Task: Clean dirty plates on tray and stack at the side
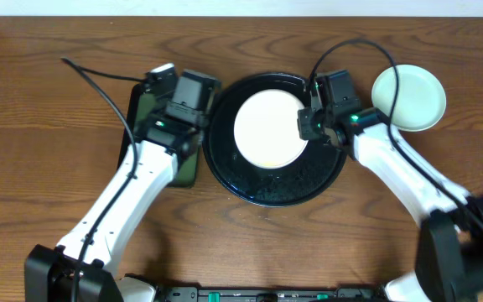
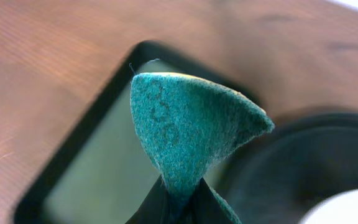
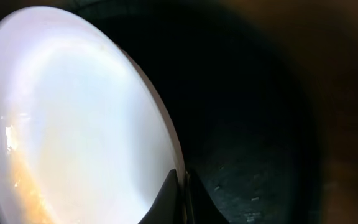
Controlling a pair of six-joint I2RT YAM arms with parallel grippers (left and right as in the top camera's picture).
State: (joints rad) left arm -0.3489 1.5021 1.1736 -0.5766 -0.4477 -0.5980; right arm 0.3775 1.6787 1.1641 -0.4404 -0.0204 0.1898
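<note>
A white plate (image 1: 268,128) with a yellowish smear is held up over the round black tray (image 1: 258,191). My right gripper (image 1: 311,123) is shut on the plate's right rim; the wrist view shows the rim (image 3: 160,137) pinched between the fingers (image 3: 183,186). A pale mint plate (image 1: 409,96) sits on the bare wood at the far right; whether another plate lies under it I cannot tell. My left gripper (image 1: 189,101) hovers left of the tray, shut on a green scouring pad (image 2: 185,134).
A rectangular dark green tray (image 1: 145,126) lies under my left arm, beside the black tray; it also shows in the left wrist view (image 2: 98,180). Cables run along both arms. Brown wood tabletop (image 1: 40,159) stretches to the left and front.
</note>
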